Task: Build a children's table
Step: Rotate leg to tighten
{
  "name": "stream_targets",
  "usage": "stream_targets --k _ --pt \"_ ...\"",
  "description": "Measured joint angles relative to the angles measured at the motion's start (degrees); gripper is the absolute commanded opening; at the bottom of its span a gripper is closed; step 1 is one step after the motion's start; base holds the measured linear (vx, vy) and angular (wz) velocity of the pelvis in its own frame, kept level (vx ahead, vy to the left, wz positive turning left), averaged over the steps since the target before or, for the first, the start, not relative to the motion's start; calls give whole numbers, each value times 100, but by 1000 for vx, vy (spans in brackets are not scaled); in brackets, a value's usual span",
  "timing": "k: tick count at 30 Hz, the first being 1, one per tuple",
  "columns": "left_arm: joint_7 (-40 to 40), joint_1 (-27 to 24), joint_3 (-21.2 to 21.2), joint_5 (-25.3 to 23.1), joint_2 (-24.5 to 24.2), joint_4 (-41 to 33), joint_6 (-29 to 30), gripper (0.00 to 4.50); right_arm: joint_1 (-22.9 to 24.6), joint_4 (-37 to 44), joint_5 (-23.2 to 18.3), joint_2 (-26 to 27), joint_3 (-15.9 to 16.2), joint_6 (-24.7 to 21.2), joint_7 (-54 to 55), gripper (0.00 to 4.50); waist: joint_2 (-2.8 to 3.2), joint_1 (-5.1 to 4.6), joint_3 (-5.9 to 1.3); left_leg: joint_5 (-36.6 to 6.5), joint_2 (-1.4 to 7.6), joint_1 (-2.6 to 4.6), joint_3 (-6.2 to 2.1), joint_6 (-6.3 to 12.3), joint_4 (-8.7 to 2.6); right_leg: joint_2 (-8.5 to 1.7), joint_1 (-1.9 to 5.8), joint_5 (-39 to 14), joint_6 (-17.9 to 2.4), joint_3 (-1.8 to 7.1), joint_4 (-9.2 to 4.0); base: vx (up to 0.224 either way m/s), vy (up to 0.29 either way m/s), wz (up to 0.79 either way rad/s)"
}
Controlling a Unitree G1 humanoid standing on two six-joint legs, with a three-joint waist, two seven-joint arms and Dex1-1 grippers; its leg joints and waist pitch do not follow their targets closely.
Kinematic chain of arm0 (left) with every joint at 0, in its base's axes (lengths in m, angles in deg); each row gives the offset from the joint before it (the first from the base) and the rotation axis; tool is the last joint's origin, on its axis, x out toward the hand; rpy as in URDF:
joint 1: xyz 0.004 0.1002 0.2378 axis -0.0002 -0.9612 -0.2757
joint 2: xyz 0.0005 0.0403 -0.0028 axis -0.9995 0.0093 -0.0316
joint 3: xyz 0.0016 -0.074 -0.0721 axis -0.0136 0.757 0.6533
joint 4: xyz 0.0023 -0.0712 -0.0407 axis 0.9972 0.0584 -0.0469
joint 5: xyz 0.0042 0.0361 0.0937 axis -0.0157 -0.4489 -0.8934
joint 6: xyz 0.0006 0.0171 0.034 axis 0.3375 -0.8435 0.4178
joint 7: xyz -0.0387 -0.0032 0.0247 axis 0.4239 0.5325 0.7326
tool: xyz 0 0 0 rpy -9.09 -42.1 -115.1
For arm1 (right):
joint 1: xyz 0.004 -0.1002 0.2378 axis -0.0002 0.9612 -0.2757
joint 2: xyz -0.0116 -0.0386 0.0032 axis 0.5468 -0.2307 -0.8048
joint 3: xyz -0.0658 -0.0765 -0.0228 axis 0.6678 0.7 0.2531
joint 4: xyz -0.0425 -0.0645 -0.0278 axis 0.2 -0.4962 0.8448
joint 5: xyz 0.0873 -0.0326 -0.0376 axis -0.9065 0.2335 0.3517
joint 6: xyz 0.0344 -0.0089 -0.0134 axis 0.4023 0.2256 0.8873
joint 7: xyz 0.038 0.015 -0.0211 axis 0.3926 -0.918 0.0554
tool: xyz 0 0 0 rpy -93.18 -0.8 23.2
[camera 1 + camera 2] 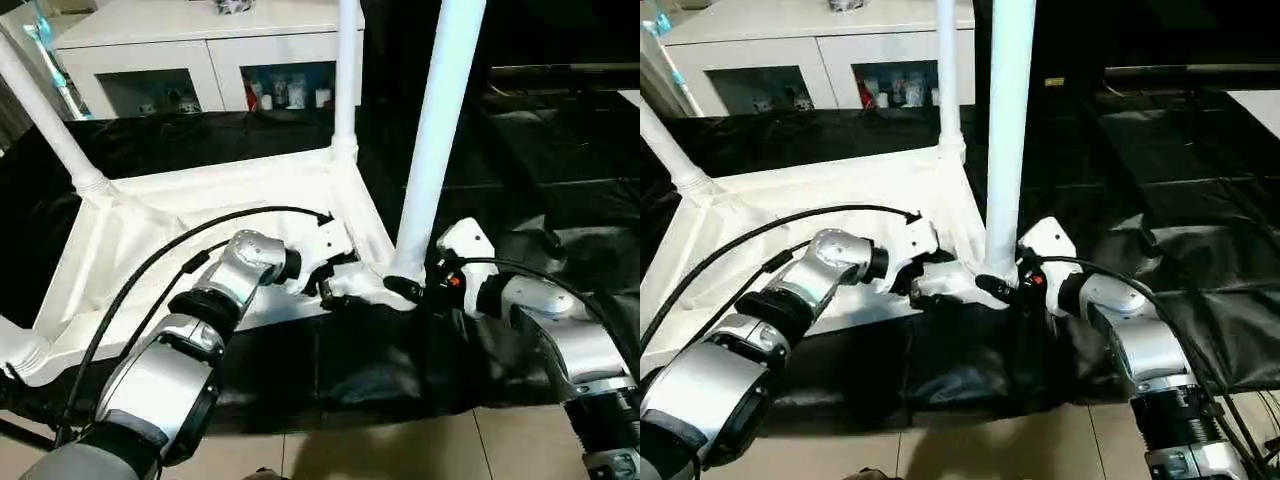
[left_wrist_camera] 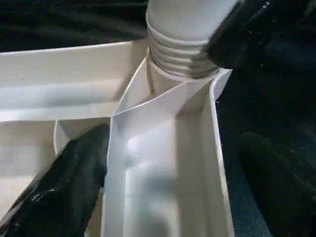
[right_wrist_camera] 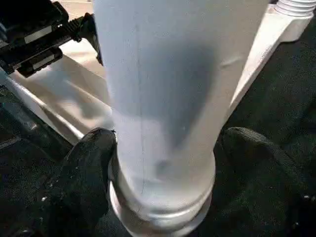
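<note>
Jaws: right gripper (image 1: pixel 1012 290) clamps leg (image 1: pixel 1008 150) | left gripper (image 1: pixel 335 283) wide astride tabletop (image 1: pixel 200 215) rim | leg top cropped

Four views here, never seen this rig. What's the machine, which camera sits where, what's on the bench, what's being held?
It is a two-armed humanoid robot building a children's table. The two wide pictures come from its head, looking down over its silver forearms. The two close pictures come from cameras on its wrists.

On the black-covered work table the white table top lies upside down, with legs already standing in its corner sockets.

The right tool has its fingers on either side of the base of the nearest leg. The left tool straddles the top's rim wall beside that corner, jaws wide open. A white cabinet stands behind.
</note>
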Motion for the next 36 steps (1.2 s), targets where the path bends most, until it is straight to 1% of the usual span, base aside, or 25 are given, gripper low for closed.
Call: stream_targets --k 3,9,16,17,18,20,23,25,30,36 --pt "-1 5 -65 -45 -22 21 -83 445 0 0 0 0 5 2 -3 380 3 -2 -2 0 0 1 0 0 0 0 0 0 0 0 0 0 0 0" --pt "-3 32 -66 -115 -38 171 -337 445 0 0 0 0 12 16 -12 380 7 -2 -5 0 0 1 0 0 0 0 0 0 0 0 0 0 0 0" --pt "-3 52 -84 -172 -56 232 -453 445 0 -6 1 0 31 33 -12 380 7 -1 -5 0 0 1 0 0 0 0 0 0 0 0 1 0 0 0" --pt "-6 57 -82 -183 -57 244 -469 428 -1 -7 2 0 35 35 -12 380 8 -2 -5 0 0 1 0 0 0 0 0 0 0 0 1 0 0 0" --pt "-27 65 -67 -179 -56 270 -478 428 -1 -8 1 0 39 37 -12 380 8 -2 -5 0 0 2 0 0 0 0 0 0 0 0 1 0 0 0" --pt "-82 73 -27 -136 -61 308 -481 405 0 -8 0 0 60 38 -25 380 8 -5 -5 0 0 2 0 0 0 0 0 0 0 0 0 0 0 0" --pt "-150 72 92 -23 -52 371 -483 389 0 -9 -1 1 82 40 -59 380 8 -5 -5 0 0 1 0 0 -1 0 0 0 0 0 0 0 0 0" --pt "-237 69 166 45 -42 417 -484 365 0 -11 0 1 106 43 -64 380 7 -2 -5 0 0 1 0 0 0 0 0 0 0 -1 0 0 0 0" --pt "-261 65 194 64 -45 473 -596 365 0 -11 -1 4 123 51 -72 380 7 1 -5 0 0 0 0 0 0 0 0 0 0 0 -1 0 0 0" --pt "-187 64 41 -130 -80 479 -1045 365 0 -11 3 2 125 56 -69 380 7 1 -5 0 0 1 0 0 0 0 0 0 0 0 -1 0 0 0"
